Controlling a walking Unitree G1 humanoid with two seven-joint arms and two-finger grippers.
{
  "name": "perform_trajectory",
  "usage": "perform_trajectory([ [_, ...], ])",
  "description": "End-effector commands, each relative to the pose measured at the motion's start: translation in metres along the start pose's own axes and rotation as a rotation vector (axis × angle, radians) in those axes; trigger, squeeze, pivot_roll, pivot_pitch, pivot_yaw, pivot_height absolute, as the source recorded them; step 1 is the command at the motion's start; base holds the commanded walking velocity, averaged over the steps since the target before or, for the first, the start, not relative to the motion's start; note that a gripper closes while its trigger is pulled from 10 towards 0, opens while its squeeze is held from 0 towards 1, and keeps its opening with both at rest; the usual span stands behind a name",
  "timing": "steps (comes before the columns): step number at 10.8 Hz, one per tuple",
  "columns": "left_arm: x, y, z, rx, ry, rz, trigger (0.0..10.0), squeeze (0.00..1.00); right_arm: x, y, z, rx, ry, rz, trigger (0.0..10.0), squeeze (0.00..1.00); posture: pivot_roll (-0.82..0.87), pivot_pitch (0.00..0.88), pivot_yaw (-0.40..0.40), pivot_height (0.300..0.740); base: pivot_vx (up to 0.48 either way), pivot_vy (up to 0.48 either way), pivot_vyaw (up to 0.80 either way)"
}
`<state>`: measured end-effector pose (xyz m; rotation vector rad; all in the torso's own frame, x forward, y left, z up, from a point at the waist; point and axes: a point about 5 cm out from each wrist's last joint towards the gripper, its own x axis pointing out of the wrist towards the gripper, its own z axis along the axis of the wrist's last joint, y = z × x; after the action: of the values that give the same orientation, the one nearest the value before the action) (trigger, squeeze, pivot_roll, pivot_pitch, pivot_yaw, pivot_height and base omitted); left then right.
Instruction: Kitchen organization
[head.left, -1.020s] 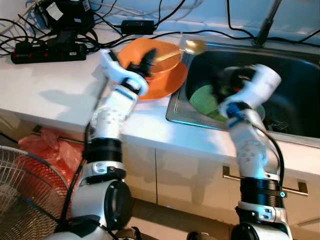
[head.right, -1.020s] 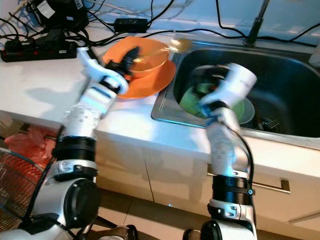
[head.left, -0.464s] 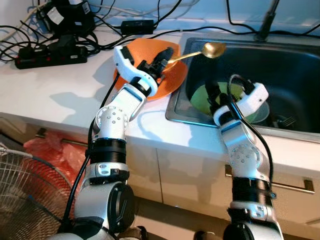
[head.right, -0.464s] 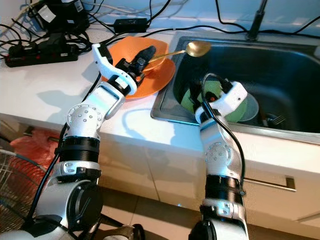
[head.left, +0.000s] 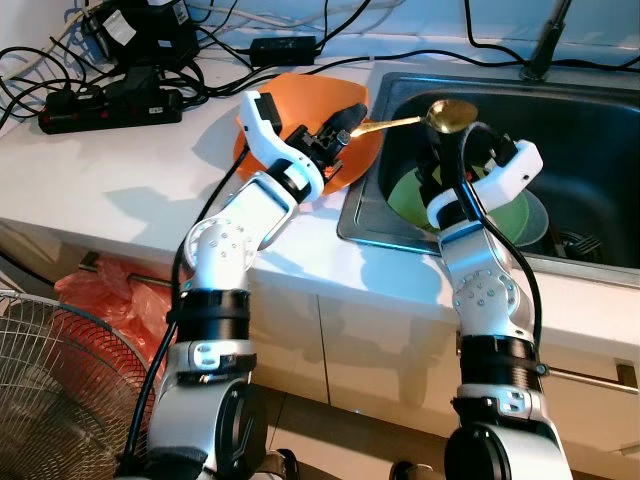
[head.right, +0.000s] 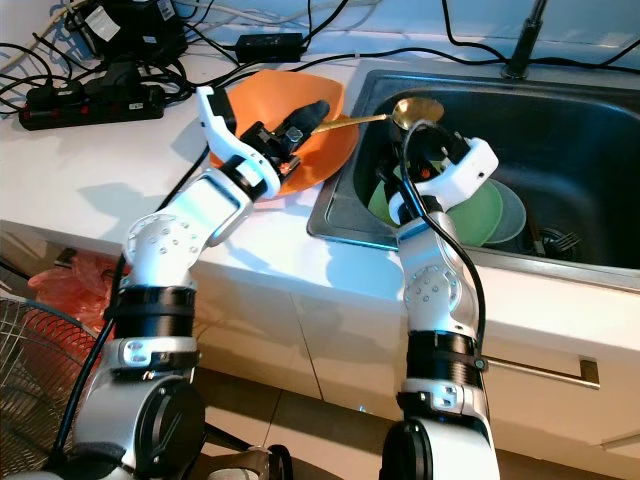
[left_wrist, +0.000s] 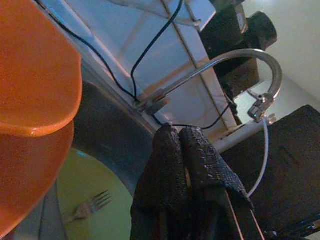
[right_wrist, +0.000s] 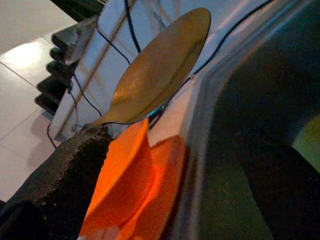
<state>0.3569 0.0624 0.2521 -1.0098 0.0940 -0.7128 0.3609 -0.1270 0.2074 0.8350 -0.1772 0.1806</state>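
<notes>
While the left hand (head.left: 338, 136) pinches its thin handle, the gold spoon (head.left: 448, 114) gleams, bowl over the sink (head.left: 590, 150).

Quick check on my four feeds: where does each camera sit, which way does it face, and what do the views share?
Left eye view: on the head, looking down at the counter and sink; both silver arms show.
Right eye view: the head's other eye, same scene.
Left wrist view: along the left gripper, shut on the spoon's handle, toward the tap.
Right wrist view: along the right gripper at the sink's edge.
Shared: the gold spoon, orange bowl and green plate.
</notes>
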Motion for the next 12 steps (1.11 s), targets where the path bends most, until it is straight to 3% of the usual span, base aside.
perform_trajectory([
  [1, 0.002, -0.007, -0.023, -0.06, 0.057, -0.03, 0.0, 0.0, 0.007, 0.015, 0.003, 0.027, -0.029, 0.057, 10.0, 0.0, 0.0, 0.12, 0.119, 0.74, 0.0, 0.0, 0.0],
  [5, -0.003, -0.007, -0.022, -0.056, 0.061, -0.018, 0.0, 0.0, 0.011, 0.023, 0.008, 0.052, -0.06, 0.111, 10.0, 0.0, 0.01, 0.125, 0.119, 0.74, 0.0, 0.0, 0.0],
  [8, -0.003, 0.004, 0.004, -0.02, -0.012, 0.021, 0.0, 0.0, -0.007, 0.023, 0.006, 0.031, -0.027, 0.17, 10.0, 0.0, 0.0, 0.126, 0.117, 0.74, 0.0, 0.0, 0.0],
  [12, -0.003, 0.011, 0.011, -0.007, -0.025, 0.037, 0.0, 0.0, -0.03, 0.027, 0.009, 0.088, 0.005, 0.222, 10.0, 0.0, -0.01, 0.133, 0.128, 0.74, 0.0, 0.0, 0.0],
])
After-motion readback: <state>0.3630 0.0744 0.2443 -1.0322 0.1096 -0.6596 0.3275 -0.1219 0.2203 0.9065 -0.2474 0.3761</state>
